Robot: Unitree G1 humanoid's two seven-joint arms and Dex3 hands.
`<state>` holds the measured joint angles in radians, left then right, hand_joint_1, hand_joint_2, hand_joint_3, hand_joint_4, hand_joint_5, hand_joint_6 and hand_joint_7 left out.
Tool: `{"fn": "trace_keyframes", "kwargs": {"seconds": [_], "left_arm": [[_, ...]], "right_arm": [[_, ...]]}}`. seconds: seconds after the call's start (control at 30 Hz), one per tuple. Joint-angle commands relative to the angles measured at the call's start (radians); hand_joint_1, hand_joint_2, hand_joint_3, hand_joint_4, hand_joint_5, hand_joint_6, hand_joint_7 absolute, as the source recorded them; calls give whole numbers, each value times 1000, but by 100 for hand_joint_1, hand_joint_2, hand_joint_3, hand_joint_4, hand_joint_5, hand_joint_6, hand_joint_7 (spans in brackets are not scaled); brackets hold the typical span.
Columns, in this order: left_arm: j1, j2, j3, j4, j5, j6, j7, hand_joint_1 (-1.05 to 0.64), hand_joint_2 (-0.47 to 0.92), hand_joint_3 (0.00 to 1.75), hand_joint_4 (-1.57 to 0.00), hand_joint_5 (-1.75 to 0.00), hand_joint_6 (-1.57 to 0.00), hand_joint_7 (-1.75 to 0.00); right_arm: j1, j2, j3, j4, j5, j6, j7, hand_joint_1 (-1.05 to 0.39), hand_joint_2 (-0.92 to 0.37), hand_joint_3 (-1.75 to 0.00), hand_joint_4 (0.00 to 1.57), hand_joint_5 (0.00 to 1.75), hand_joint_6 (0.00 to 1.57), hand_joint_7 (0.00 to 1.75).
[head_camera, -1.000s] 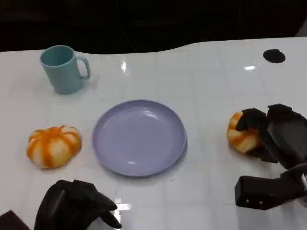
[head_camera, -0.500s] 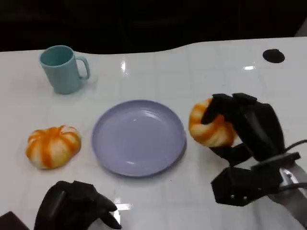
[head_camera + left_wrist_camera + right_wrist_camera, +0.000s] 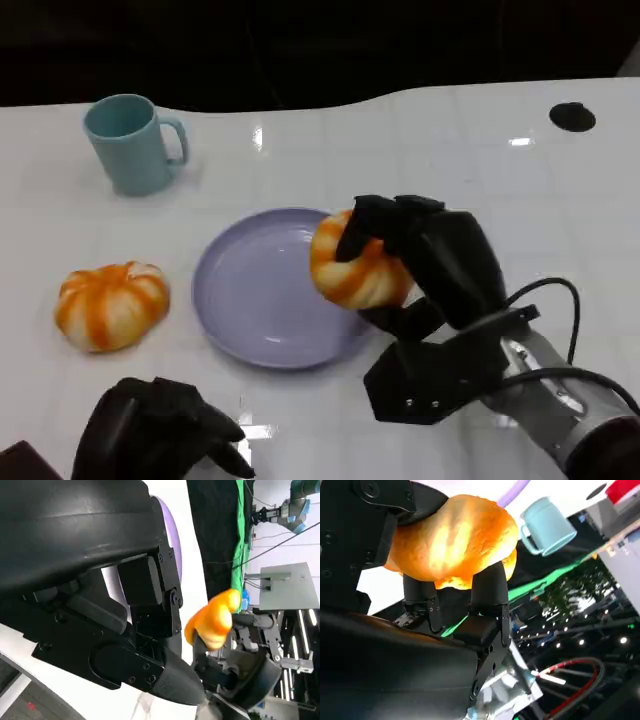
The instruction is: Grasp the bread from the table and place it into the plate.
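Observation:
My right hand (image 3: 430, 262) grips an orange-and-white bread roll (image 3: 352, 272) and holds it in the air over the right rim of the lavender plate (image 3: 260, 300). The right wrist view shows the roll (image 3: 452, 542) up close, wrapped by the black fingers (image 3: 487, 587). In the left wrist view the roll (image 3: 212, 622) hangs beside the plate's edge (image 3: 175, 545). A second orange-and-white bread roll (image 3: 110, 305) lies on the white table left of the plate. My left hand (image 3: 160, 430) rests at the near left edge, fingers curled in, holding nothing.
A teal mug (image 3: 130, 143) stands at the far left of the table, also in the right wrist view as a teal mug (image 3: 547, 525). A black round hole (image 3: 571, 116) marks the table's far right. A black cable (image 3: 545, 310) loops from my right forearm.
My right hand lifted the bread roll from the table's right side and carried it left, from beside the plate to over its right rim. The left hand stayed put.

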<state>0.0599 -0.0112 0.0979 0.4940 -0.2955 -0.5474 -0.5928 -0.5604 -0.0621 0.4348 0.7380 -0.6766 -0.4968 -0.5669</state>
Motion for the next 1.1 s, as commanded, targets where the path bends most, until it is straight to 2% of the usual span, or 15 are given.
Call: {"fn": "trace_keyframes", "kwargs": {"seconds": [0.03, 0.07, 0.13, 0.17, 0.2, 0.23, 0.27, 0.3, 0.37, 0.47, 0.53, 0.6, 0.87, 1.1], "left_arm": [[-1, 14, 1, 1, 2, -5, 3, -105, 90, 0, -157, -44, -157, -24], [-2, 14, 1, 1, 2, -4, 3, -105, 90, 0, -157, -44, -157, -24], [-2, 15, 1, 1, 2, -1, 4, -105, 90, 0, -157, -44, -157, -24], [-2, 14, 1, 0, 0, 0, 3, -105, 90, 0, -157, -44, -157, -24], [-2, 14, 2, 1, -2, 1, 2, -105, 90, 0, -157, -44, -157, -24], [-2, 13, 2, 2, -4, 1, 0, -105, 89, 0, -157, -44, -157, -24], [-2, 13, 2, 1, -3, 1, 2, -105, 89, 0, -157, -44, -157, -24], [-2, 13, 2, 0, -2, 0, 3, -105, 89, 0, -157, -44, -157, -24], [-2, 14, 2, 0, 3, -2, 6, -105, 89, 0, -157, -44, -157, -24], [-5, 16, 3, 7, 2, -8, 2, -105, 90, 0, -157, -43, -157, -24], [-5, 16, 3, 8, 4, -8, 4, -105, 90, 0, -157, -43, -157, -24], [-6, 16, 3, 11, 6, -13, 4, -105, 90, 0, -157, -43, -157, -24], [-9, 16, 4, 12, 13, -9, 11, -105, 91, 0, -157, -43, -157, -24], [-22, 12, 7, 28, 6, -4, 5, -105, 89, 0, -157, -43, -157, -25]], "right_arm": [[-34, 13, -1, 32, 11, -25, -2, 0, -16, -152, 101, 175, 88, 158], [-35, 14, -2, 31, 20, -25, 21, 0, -20, -146, 96, 173, 87, 148], [-35, 12, 1, 25, 31, -22, 69, -2, -33, -119, 87, 160, 89, 107], [-35, 10, 2, 19, 33, -18, 90, -4, -37, -106, 82, 144, 88, 85], [-33, 5, 5, 10, 34, -14, 118, -7, -41, -96, 75, 112, 86, 59], [-31, 2, 6, 2, 35, -10, 138, -8, -40, -95, 70, 87, 84, 42], [-28, -3, 9, -9, 35, -6, 166, -9, -40, -95, 69, 72, 83, 33], [-26, -8, 11, -19, 34, -1, 192, -12, -41, -93, 56, 55, 74, 20], [-22, -20, 18, -35, 27, -3, 230, -15, -45, -84, 42, 41, 63, 8], [-17, -34, 25, -58, 27, 4, 290, -22, -59, -58, 24, 41, 53, 1], [-10, -45, 30, -82, 26, 19, 332, -28, -76, -27, 9, 50, 46, 1], [-3, -52, 31, -102, 28, 31, 363, -32, -85, -13, 3, 54, 42, 0], [20, -76, 35, -154, 18, 50, 393, -35, -88, -6, 0, 56, 38, 0], [55, -113, 22, -204, 36, 29, 410, -35, -89, -3, 2, 58, 40, 1]]}}
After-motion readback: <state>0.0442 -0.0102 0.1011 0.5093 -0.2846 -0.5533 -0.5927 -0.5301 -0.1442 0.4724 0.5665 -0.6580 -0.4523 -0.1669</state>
